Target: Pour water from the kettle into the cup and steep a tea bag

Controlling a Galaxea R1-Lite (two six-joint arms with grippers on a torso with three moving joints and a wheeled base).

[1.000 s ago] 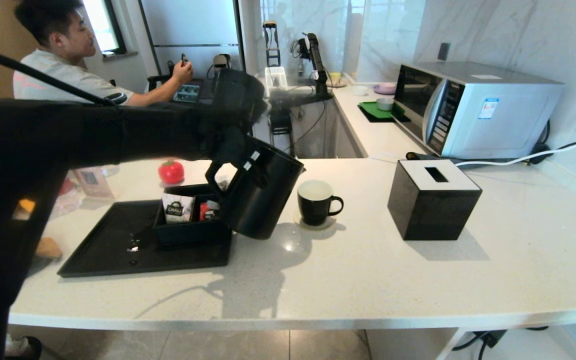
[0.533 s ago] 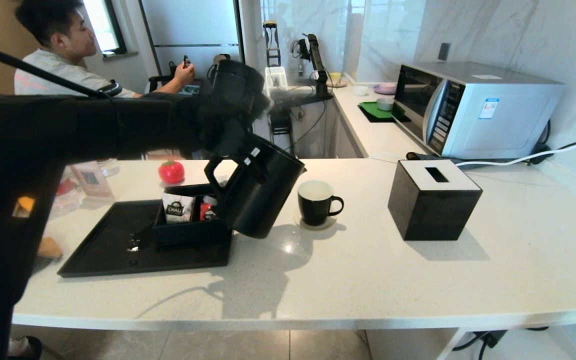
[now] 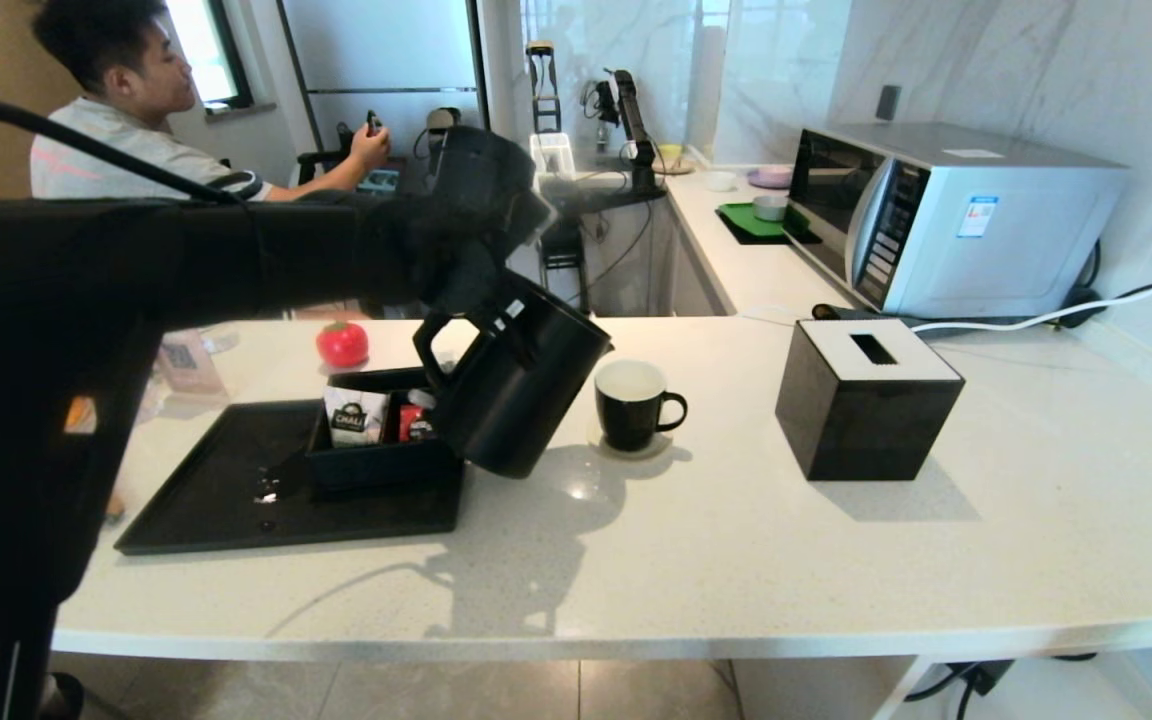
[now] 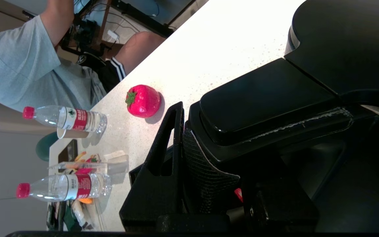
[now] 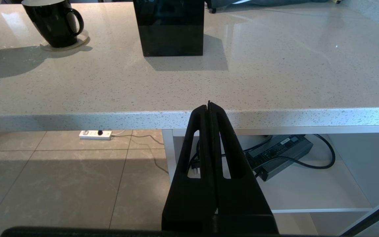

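The matte black kettle (image 3: 526,395) hangs tilted in the air, its spout side leaning toward the cup (image 3: 630,404). My left gripper (image 3: 484,318) is shut on the kettle's loop handle (image 4: 262,102); one textured finger pad (image 4: 202,164) presses against it. The black cup with a white inside stands on a clear coaster just right of the kettle, and also shows in the right wrist view as the cup (image 5: 54,23). My right gripper (image 5: 209,106) is shut on nothing, parked below the counter's front edge. No tea bag on a string is in view.
A black tray (image 3: 226,495) carries a black box (image 3: 376,460) holding a white CHALI packet (image 3: 354,420) and a red packet (image 3: 416,422). A red toy fruit (image 3: 342,343) lies behind the tray, a black tissue box (image 3: 866,395) right of the cup, a microwave (image 3: 946,215) behind.
The left arm has shifted the kettle slightly toward the cup, still tilted. The cup and the right gripper have stayed put.
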